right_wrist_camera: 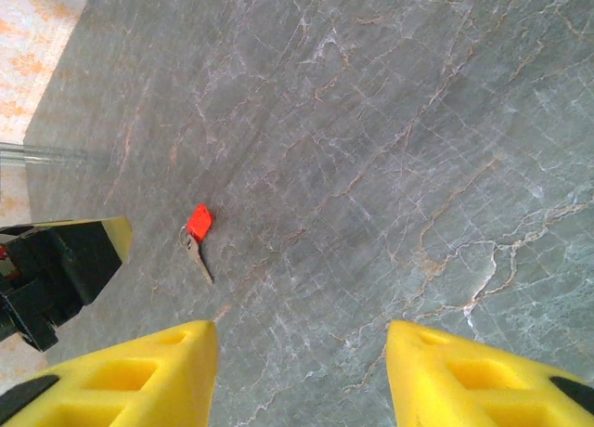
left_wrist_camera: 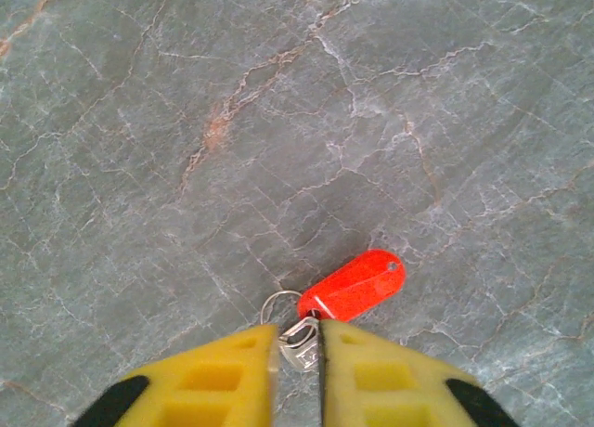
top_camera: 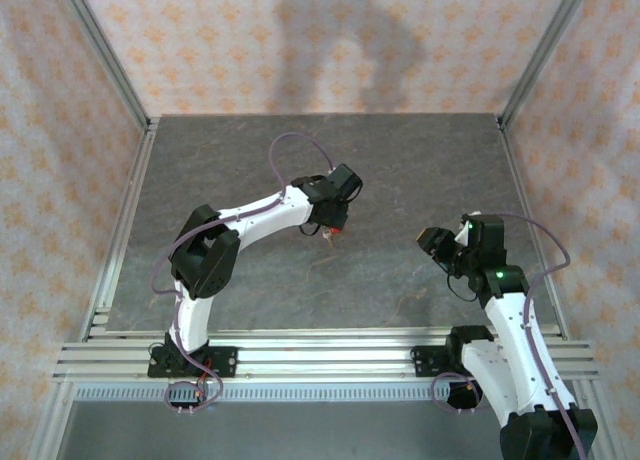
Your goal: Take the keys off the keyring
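the left gripper [left_wrist_camera: 298, 332] has its yellow fingers [left_wrist_camera: 213, 381] drawn almost together, with only a thin slit between them. the head of the key [left_wrist_camera: 299, 345] shows in that slit and its shaft is hidden behind the tips. i cannot tell whether the pads pinch the key or merely hang above it. in the right wrist view the key [right_wrist_camera: 197, 257] and the red piece lie on the table with no finger around them, which leans toward a hover.

just beyond the tips sits the keyring [left_wrist_camera: 353, 285], a bright red tag on a thin wire loop, touching the key's head and angled away to the right. it rests on the grey marbled table [right_wrist_camera: 418, 121], near the middle.

the right gripper [right_wrist_camera: 299, 332] has its jaws wide apart and holds nothing. it sits well apart from the key and points toward it.

as i judge it, the step in hand is securing the key, and the separation is not yet begun. the next move calls for a firm pinch on the key's head. the right gripper then needs to come in and take the red tag or loop, so the key can be worked around and off the wire. both parts are tiny and could slip.
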Controlling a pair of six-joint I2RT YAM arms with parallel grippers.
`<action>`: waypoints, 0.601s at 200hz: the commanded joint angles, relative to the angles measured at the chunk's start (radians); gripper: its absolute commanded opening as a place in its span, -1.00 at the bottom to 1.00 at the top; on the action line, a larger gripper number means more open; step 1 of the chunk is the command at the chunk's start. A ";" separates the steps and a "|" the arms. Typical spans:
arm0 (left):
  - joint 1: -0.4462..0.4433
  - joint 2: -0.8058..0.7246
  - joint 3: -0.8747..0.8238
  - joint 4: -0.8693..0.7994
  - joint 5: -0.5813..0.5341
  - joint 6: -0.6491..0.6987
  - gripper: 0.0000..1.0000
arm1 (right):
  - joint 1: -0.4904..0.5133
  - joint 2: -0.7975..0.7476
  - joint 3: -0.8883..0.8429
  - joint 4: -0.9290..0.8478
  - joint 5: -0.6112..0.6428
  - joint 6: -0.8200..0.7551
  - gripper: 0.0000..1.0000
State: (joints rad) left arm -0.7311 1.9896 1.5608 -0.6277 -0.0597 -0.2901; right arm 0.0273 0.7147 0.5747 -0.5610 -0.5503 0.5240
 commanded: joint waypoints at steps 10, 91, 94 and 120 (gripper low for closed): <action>0.022 -0.006 -0.053 0.000 0.018 -0.058 -0.38 | 0.001 -0.017 -0.007 0.002 -0.007 0.004 0.03; 0.059 0.018 -0.134 0.109 0.094 -0.168 -0.16 | 0.000 -0.018 0.004 -0.014 -0.002 -0.004 0.04; 0.060 0.020 -0.134 0.108 0.097 -0.173 -0.16 | 0.000 -0.018 0.004 -0.014 -0.001 -0.003 0.04; 0.064 0.034 -0.136 0.115 0.108 -0.183 -0.17 | 0.000 -0.018 0.005 -0.017 0.004 -0.007 0.04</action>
State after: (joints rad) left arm -0.6792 1.9984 1.4361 -0.5480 0.0273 -0.4313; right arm 0.0273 0.7094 0.5747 -0.5613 -0.5503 0.5236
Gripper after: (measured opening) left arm 0.418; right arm 0.520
